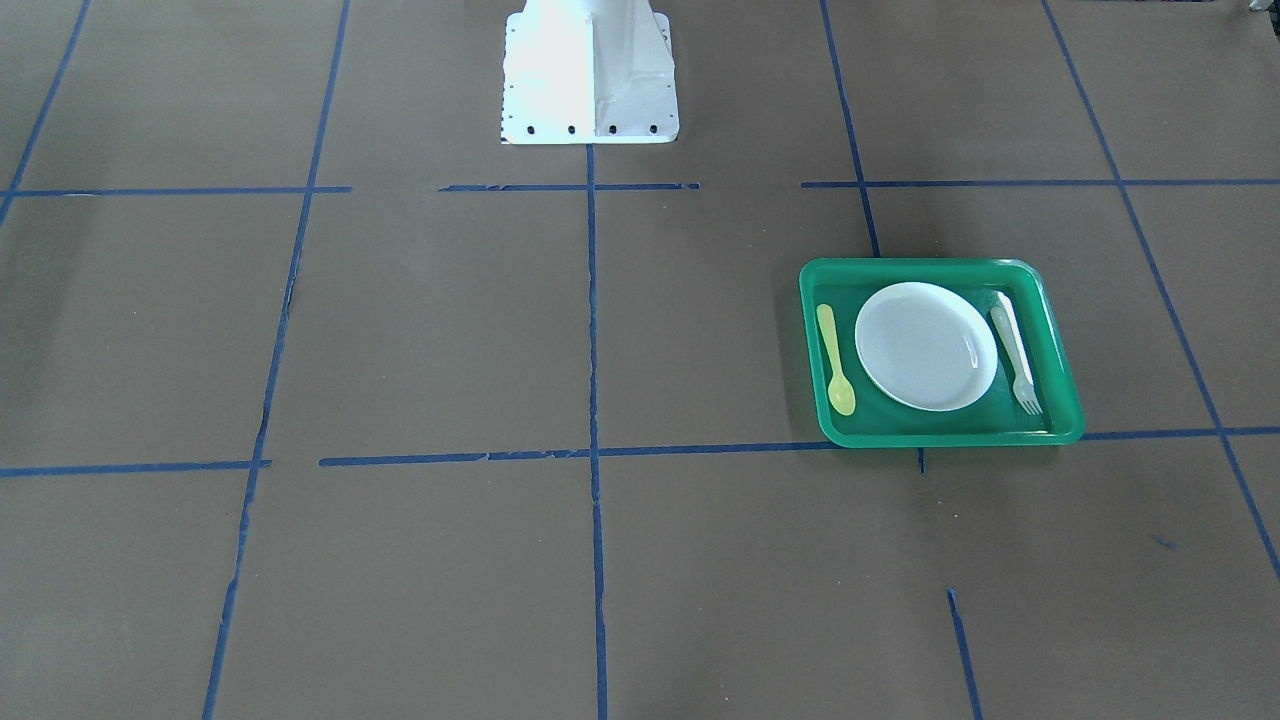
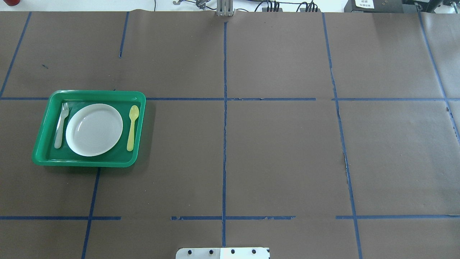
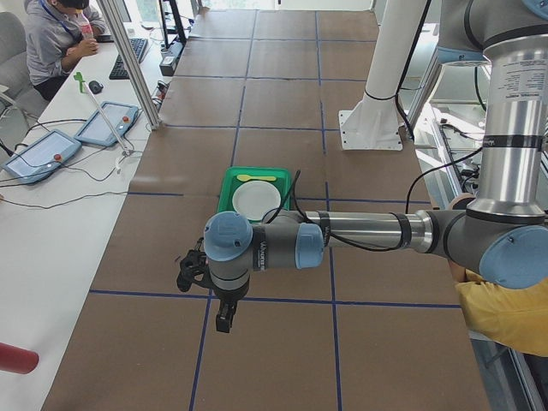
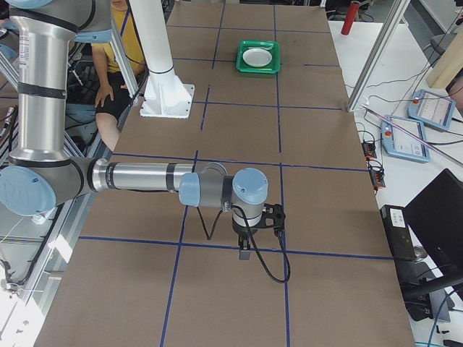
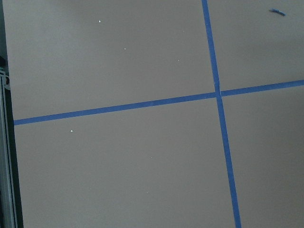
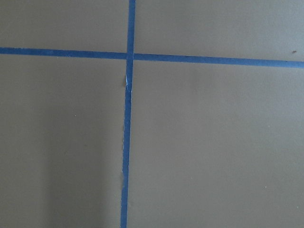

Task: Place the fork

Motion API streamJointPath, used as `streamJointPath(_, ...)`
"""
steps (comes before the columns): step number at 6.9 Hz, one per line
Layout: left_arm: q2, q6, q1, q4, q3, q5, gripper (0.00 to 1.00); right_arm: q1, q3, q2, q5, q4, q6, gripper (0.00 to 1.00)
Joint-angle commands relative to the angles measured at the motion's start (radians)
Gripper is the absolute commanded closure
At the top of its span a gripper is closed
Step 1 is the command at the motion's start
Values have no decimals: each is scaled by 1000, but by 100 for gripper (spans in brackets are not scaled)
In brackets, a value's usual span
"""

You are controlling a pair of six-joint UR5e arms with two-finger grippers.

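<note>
The pale whitish-grey fork (image 1: 1015, 358) lies in the green tray (image 1: 940, 436), beside the white plate (image 1: 925, 345). The yellow-green spoon (image 1: 835, 360) lies on the plate's other side. In the overhead view the fork (image 2: 61, 126) is at the tray's (image 2: 86, 162) left side, with its tines pointing away from the robot. The left gripper (image 3: 190, 270) and the right gripper (image 4: 275, 215) show only in the side views. Both hang over bare table far from the tray. I cannot tell whether either is open or shut. Both wrist views show only brown paper and blue tape, save for the table's edge and a metal rail in the left one.
The white robot pedestal (image 1: 590, 70) stands at the table's middle edge. A person in yellow (image 4: 123, 43) sits behind the robot. Another person (image 3: 60, 34) sits at a side desk with tablets (image 3: 107, 124). A red bottle (image 4: 352, 16) stands beyond the far end.
</note>
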Motion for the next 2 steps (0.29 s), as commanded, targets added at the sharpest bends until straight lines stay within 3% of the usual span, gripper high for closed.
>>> streamJointPath(1, -1, 4, 0, -2, 2, 0, 0, 0, 0, 0, 0, 0, 2, 0)
streamJointPath(2, -1, 4, 0, -2, -1, 3, 0, 0, 0, 0, 0, 0, 0, 0)
